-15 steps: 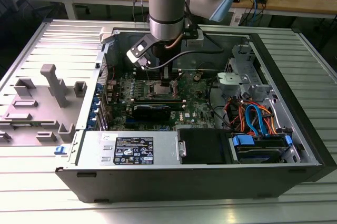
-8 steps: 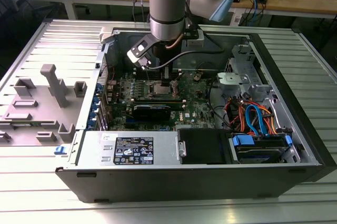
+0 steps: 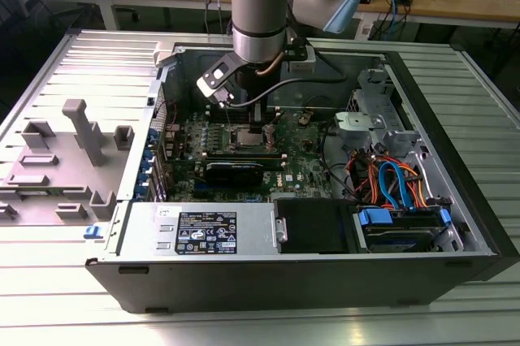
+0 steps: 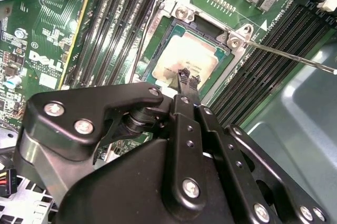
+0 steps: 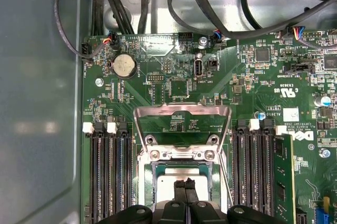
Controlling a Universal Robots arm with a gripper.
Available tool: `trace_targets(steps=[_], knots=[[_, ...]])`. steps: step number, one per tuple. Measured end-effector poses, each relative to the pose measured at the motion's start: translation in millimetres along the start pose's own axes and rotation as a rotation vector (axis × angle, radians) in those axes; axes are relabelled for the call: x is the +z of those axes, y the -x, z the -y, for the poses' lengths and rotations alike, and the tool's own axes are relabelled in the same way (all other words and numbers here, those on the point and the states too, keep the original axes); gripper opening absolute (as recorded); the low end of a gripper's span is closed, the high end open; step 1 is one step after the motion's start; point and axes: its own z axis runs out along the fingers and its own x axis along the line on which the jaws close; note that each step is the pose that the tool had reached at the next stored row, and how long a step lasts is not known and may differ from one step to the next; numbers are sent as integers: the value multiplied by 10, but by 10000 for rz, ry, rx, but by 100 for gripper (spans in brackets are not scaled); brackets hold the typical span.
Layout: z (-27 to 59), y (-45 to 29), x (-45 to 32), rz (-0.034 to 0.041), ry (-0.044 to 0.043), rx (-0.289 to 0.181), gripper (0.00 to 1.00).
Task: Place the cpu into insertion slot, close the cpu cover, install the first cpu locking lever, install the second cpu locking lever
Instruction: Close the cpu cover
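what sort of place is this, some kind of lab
Probably a robotics or electronics lab: a robot arm reaches into an opened computer case over its green motherboard, on a slatted metal table, with a cable-strewn wooden bench behind.

A: Lighting?
B: Exterior view is evenly lit; table [image 3: 73, 62] is bright, case [image 3: 268, 277] is shaded inside.
A: Glare?
B: Noted on cpu [image 4: 184, 58] and case wall [image 5: 37, 124].

The pincer [image 4: 189, 77] hides part of the cpu [image 4: 184, 56], seemingly its near edge
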Motion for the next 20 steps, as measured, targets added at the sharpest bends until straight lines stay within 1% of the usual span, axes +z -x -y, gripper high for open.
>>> trace_targets(steps=[10,13,15,16,20], knots=[[-19,0,0,-4,-42,1,11],[-22,-3,-67,1,-46,2,11],[-27,-7,-197,0,-44,2,11],[-28,-9,-246,0,-45,2,11],[-31,-11,-308,0,-45,1,11]])
